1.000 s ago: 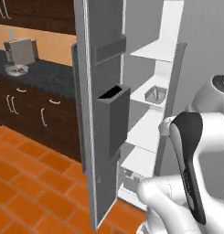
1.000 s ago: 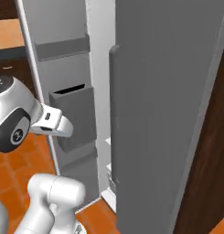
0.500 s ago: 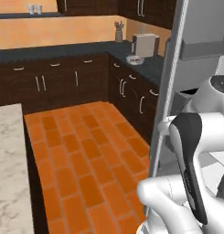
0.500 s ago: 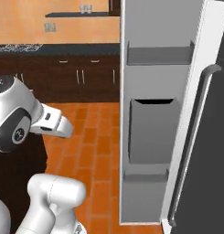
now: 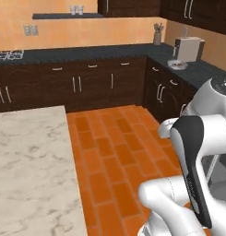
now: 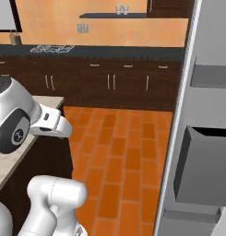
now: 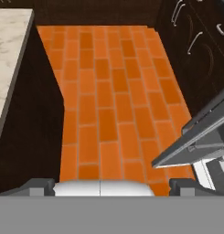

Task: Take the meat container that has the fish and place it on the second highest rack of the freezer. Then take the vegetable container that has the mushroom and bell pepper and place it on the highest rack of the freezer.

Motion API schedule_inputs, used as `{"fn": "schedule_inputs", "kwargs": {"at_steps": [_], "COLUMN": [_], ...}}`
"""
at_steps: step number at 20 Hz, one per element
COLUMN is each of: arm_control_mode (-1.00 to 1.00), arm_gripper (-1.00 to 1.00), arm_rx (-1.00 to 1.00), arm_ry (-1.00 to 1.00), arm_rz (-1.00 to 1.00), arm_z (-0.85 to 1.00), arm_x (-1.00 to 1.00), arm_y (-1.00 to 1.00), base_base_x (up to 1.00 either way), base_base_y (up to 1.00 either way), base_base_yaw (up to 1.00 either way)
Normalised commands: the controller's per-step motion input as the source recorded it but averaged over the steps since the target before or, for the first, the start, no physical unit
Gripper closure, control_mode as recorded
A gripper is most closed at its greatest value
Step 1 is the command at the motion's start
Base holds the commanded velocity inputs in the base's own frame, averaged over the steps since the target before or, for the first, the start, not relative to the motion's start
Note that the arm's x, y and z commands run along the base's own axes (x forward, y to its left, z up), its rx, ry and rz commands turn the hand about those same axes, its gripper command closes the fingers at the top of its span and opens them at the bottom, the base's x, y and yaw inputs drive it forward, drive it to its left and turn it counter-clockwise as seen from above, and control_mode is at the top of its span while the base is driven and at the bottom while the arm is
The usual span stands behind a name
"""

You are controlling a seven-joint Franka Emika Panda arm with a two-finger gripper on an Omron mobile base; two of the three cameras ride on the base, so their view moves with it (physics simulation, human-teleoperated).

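In the hand view my gripper (image 7: 114,186) is open, its two dark fingertips (image 7: 38,184) standing wide apart with nothing between them, aimed down at the orange tile floor (image 7: 109,91). The freezer's open door (image 6: 204,138) fills the right of the right base view, silver-grey with dark grey bins. Its lower edge (image 7: 195,135) also cuts into the right of the hand view. The meat container, the fish, the vegetable container, the mushroom and the bell pepper are out of view.
A marble-topped island (image 5: 26,161) stands to the left, its corner (image 7: 8,41) close to the hand. Dark cabinets (image 5: 86,85) under a black counter run along the back wall and the right side, where a coffee machine (image 5: 188,48) stands. Open tile floor (image 5: 114,152) lies between.
The whole picture has swung from the freezer's interior to the kitchen floor and island, so the cameras have turned with the base. The gripper stays open and empty.
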Motion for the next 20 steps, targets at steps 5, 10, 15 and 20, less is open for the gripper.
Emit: {"fn": "schedule_inputs", "kwargs": {"at_steps": [5, 10, 15, 20], "arm_control_mode": [1.0, 1.0, 1.0, 1.0], "arm_gripper": [-1.0, -1.0, -1.0, -1.0], "arm_rx": [0.0, 0.0, 0.0, 0.0], "arm_ry": [0.0, 0.0, 0.0, 0.0], "arm_rz": [0.0, 0.0, 0.0, 0.0], "arm_z": [0.0, 0.0, 0.0, 0.0], "arm_x": [0.0, 0.0, 0.0, 0.0], "arm_y": [0.0, 0.0, 0.0, 0.0], "base_base_x": [1.0, 1.0, 1.0, 1.0], "base_base_y": [0.09, 0.12, 0.07, 0.0], "base_base_yaw": [-0.1, -0.09, -0.12, -0.23]}}
